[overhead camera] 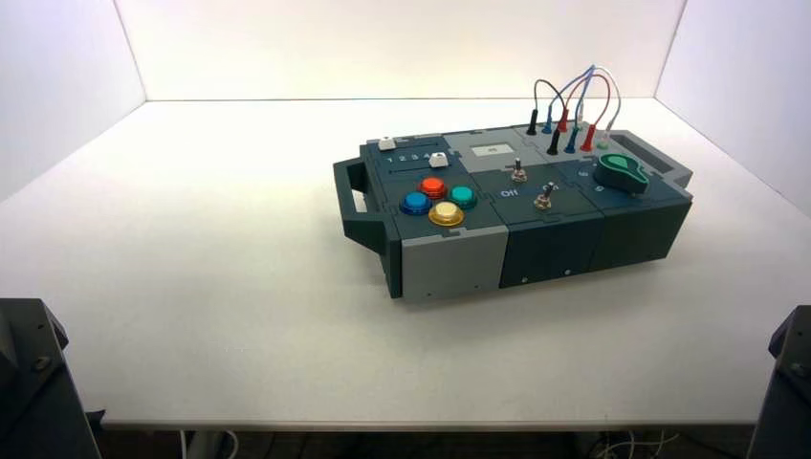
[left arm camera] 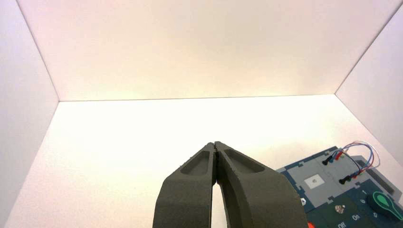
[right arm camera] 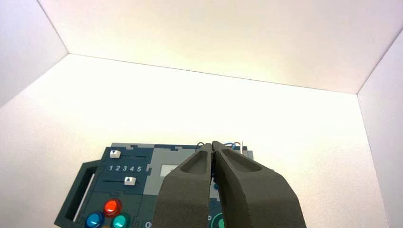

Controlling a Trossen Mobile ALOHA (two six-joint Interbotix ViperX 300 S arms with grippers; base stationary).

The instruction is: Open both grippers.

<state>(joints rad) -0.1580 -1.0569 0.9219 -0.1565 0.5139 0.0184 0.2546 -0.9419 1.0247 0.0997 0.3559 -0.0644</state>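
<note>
My left gripper (left arm camera: 215,144) is shut and empty, its fingertips touching, held above the white table well back from the box. My right gripper (right arm camera: 212,144) is also shut and empty, held above the table short of the box's near side. In the high view only the arm bases show, the left one (overhead camera: 33,378) at the bottom left corner and the right one (overhead camera: 786,382) at the bottom right. The dark blue and grey box (overhead camera: 507,206) stands right of the table's middle, far from both grippers.
The box bears red (overhead camera: 433,186), blue (overhead camera: 415,203), green (overhead camera: 463,196) and yellow (overhead camera: 446,213) buttons, two white sliders (right arm camera: 115,153), two toggle switches (overhead camera: 518,171), a green knob (overhead camera: 622,172) and coloured wires (overhead camera: 574,105). White walls enclose the table on three sides.
</note>
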